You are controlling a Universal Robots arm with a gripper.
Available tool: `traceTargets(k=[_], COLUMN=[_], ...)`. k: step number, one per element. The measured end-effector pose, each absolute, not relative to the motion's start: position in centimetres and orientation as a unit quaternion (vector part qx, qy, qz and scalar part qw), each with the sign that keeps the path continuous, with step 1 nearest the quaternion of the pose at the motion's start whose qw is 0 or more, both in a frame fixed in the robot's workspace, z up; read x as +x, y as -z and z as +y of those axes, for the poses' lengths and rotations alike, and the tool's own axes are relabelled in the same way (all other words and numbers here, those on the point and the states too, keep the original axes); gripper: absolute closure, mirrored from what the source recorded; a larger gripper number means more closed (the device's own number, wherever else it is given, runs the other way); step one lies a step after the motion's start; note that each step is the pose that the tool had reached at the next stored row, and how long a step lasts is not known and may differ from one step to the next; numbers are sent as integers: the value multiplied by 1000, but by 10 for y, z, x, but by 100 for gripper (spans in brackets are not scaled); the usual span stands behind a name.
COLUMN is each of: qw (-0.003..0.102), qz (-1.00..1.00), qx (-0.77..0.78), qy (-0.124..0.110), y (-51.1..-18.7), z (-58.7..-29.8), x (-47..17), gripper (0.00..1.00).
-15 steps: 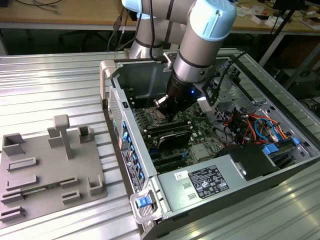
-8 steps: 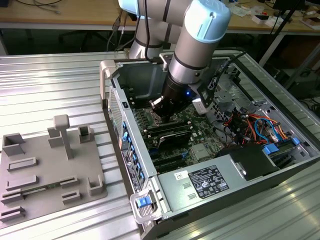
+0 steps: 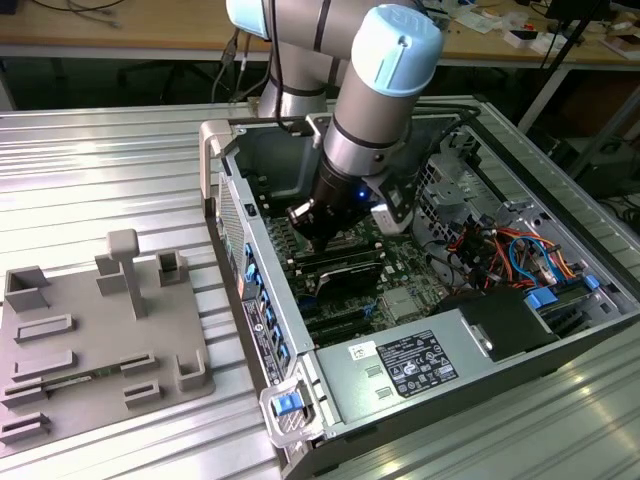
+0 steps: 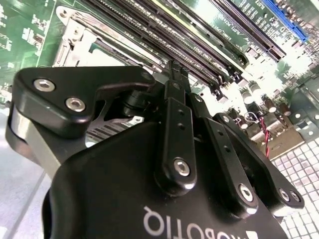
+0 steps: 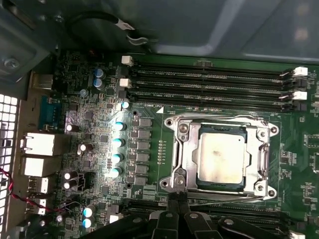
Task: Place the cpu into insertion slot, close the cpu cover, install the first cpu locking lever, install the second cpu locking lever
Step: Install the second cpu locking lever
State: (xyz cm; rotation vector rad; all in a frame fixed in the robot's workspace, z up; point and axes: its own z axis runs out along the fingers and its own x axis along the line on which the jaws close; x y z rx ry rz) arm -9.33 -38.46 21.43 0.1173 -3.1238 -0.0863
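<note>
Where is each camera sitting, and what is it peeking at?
Exterior view: off the arm, looking down into the open computer case; the arm and gripper show.
First wrist view: on the arm, looking at the cpu under the closed cpu cover; the gripper's tip shows.
Second wrist view: on the arm, looking along the gripper toward the memory slots.
Both wrist views share the gripper and memory slots.

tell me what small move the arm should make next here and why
Probably a short descent onto the wire lever along the socket's edge. In the first wrist view the cpu already sits in the insertion slot with the cpu cover down flat around it, and the gripper, fingers together, hovers just beside that edge. Whether the lever is latched is unclear, so press gently.
</note>
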Motion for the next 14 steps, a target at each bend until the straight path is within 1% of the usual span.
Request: traceTargets(k=[14], qw=[7], qz=[-999], qx=[38], qy=[28], y=[-212], z=[-384], x=[-98], gripper=[89])
